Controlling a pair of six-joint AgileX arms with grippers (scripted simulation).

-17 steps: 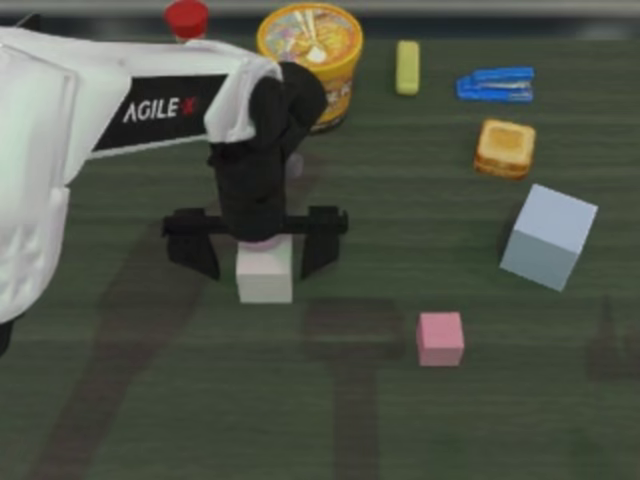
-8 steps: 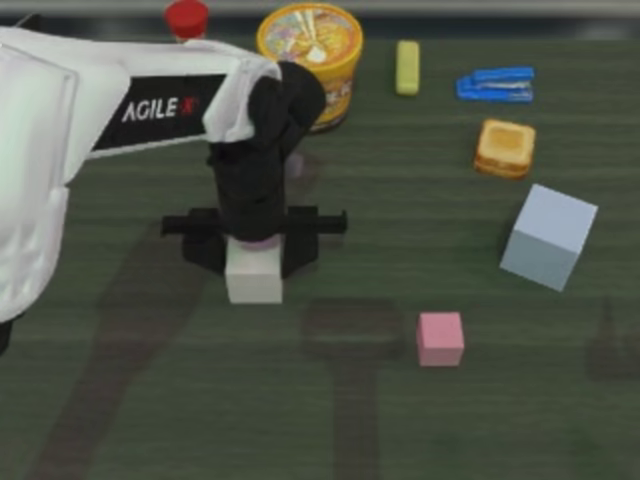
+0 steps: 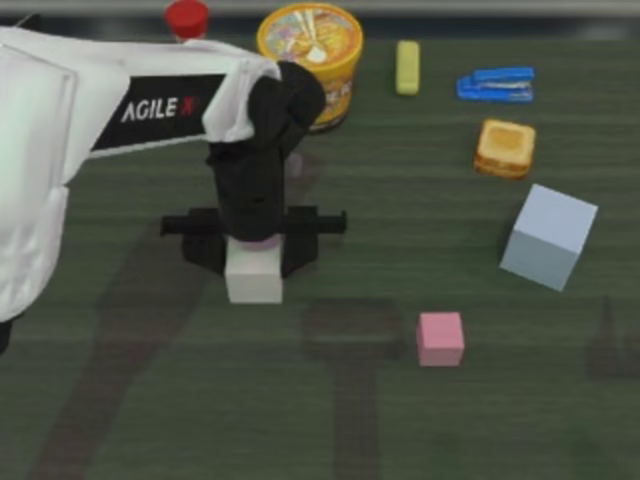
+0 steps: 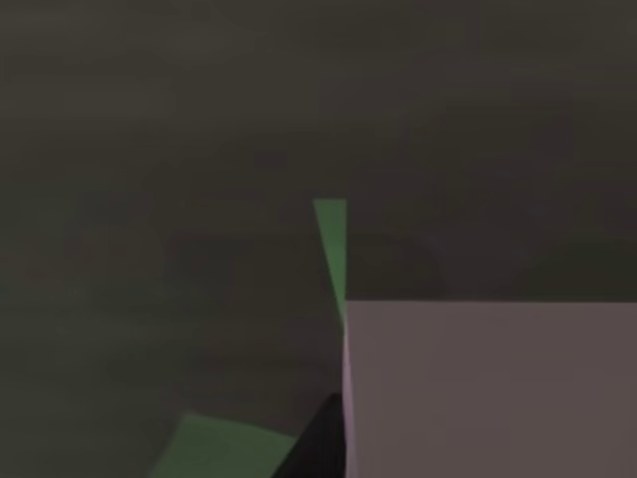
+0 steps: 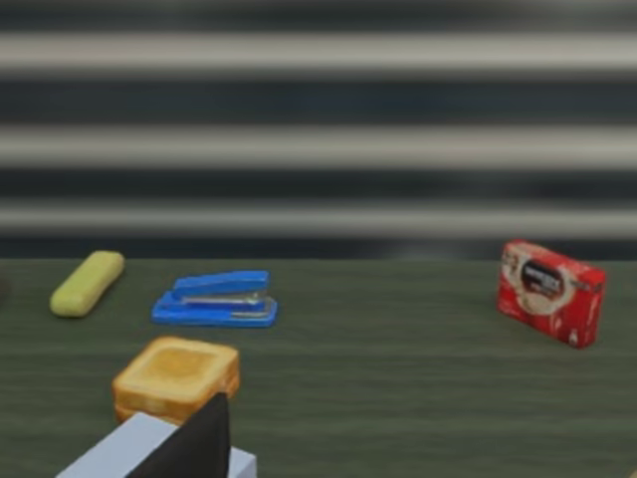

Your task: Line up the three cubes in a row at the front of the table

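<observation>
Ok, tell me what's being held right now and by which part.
The left gripper holds the pale pink-white cube, jaws closed on its two opposite side faces near the top. The right arm holds nothing visible.

Even, soft light falls on the table point(image 3: 450, 420), where arm shadows lie long and faint. The left wrist view is dim and murky; the right wrist view's backdrop is blurred.

White-shelled left arm point(image 3: 60, 120) with black AGILEX band, black wrist and black hand point(image 3: 254, 240).
</observation>
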